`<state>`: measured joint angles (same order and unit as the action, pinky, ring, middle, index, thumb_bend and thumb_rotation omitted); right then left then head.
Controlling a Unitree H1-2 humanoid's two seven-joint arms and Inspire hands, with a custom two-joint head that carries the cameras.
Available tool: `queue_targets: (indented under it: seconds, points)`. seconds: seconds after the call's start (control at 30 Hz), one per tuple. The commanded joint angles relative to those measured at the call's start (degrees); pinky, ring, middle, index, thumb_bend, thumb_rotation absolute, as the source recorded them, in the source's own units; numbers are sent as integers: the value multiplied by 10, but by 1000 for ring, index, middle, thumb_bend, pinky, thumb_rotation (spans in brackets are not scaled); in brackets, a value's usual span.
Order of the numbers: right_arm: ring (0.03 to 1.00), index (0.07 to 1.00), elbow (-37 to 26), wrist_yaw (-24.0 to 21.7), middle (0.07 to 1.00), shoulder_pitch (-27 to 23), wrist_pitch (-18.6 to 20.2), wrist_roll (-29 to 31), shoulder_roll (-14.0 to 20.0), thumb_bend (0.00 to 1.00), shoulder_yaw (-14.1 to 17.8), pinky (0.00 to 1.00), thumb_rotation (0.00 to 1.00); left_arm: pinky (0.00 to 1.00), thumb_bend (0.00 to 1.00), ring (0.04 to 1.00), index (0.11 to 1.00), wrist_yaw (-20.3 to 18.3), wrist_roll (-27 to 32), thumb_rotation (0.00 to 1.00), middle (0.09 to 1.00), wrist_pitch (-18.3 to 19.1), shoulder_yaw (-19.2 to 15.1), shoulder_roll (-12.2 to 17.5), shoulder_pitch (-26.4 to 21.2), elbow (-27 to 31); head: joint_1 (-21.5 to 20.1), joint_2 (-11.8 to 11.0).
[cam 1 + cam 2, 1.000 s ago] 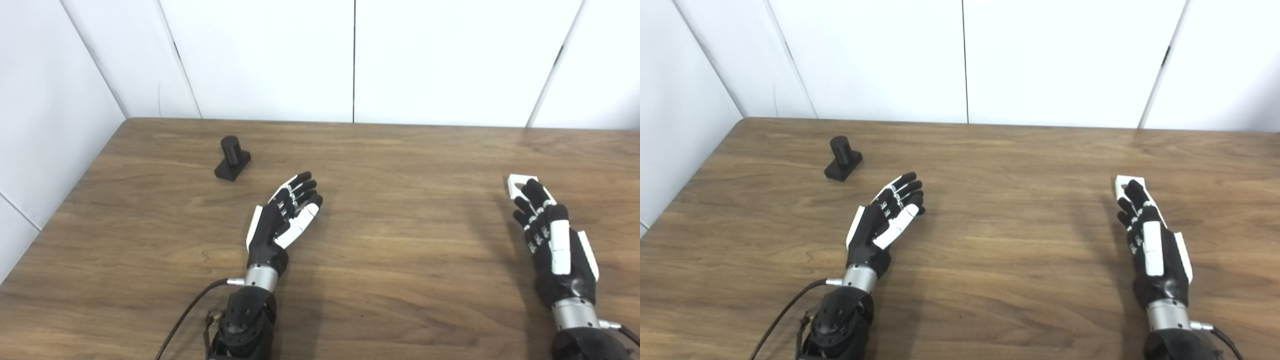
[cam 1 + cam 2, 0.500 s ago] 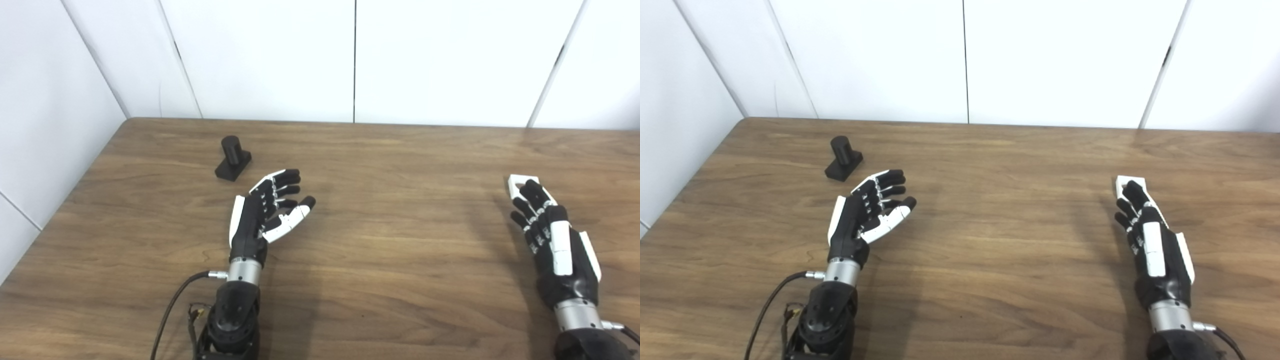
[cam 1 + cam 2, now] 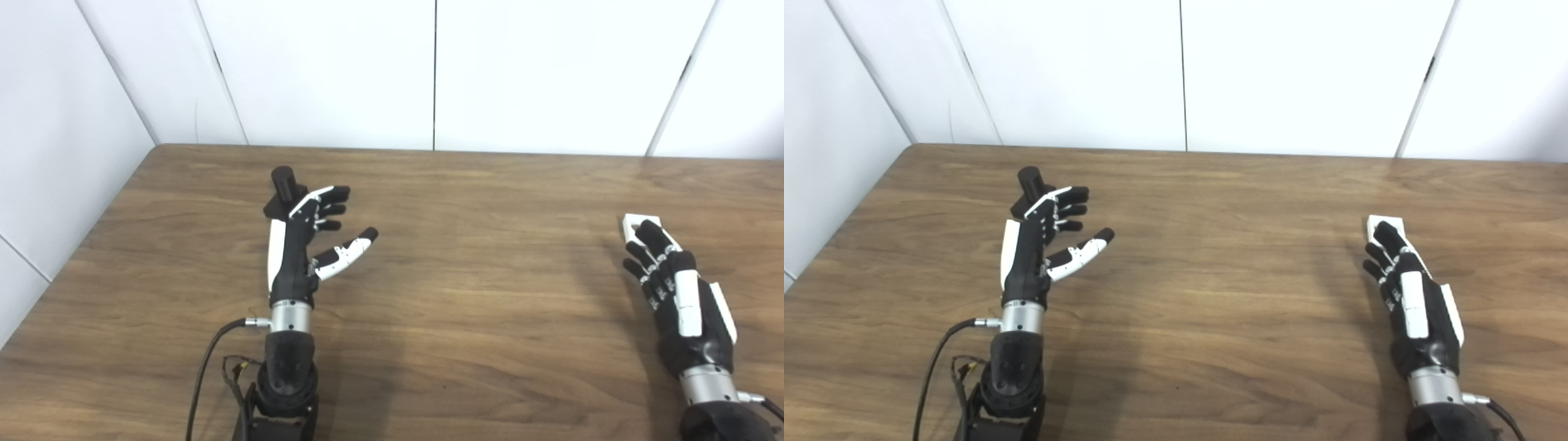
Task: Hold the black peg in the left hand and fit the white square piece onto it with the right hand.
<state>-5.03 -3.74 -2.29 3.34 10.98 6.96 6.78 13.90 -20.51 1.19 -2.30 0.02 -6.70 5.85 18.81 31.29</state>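
The black peg (image 3: 282, 181), a short cylinder on a black block base, stands on the wooden table (image 3: 478, 196) at the far left. My left hand (image 3: 306, 242) is open, palm turned right, fingers spread; its fingertips reach beside the peg's right side and hide part of the base. The peg (image 3: 1030, 177) shows the same way in the right eye view. The white square piece (image 3: 637, 223) lies flat at the right. My right hand (image 3: 674, 288) is open, palm turned left, with its fingertips lying over the piece's near part. The piece's far corner (image 3: 1381, 222) stays visible.
White wall panels (image 3: 429, 73) close off the table at the back and left. A black cable (image 3: 208, 373) trails from my left forearm toward the table's near edge.
My left hand has swung left and forward from mid-table to beside the peg, thumb spreading out. My right hand has stayed over the white piece, almost still.
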Motion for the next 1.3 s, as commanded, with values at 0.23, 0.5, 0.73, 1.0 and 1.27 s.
queue_targets:
  seconds: [0.23,0.5,0.73,1.0,1.27]
  points:
    - [884,855,3,-7,897,-12,-24,3,6,758,5,870,870,670,672,749,671,67,-128,124,745,17,-2,24,-48,0,1,0]
    - [873,841,5,-12,889,-12,-25,7,7,749,8,857,864,676,665,757,675,81,-150,108,758,30,-6,38,-68,-10,2,-1]
    - [870,827,0,-13,885,-11,-17,5,8,731,8,842,875,600,680,741,689,98,-187,157,773,46,-1,54,-83,-29,3,-1]
    - [866,826,-3,-17,886,-10,-17,7,9,714,7,842,888,607,726,789,705,122,-239,229,832,78,9,64,-96,-47,2,-1]
    - [867,825,-8,-15,887,-8,-13,6,9,722,8,842,884,617,740,816,709,140,-255,252,849,96,8,78,-113,-76,1,1]
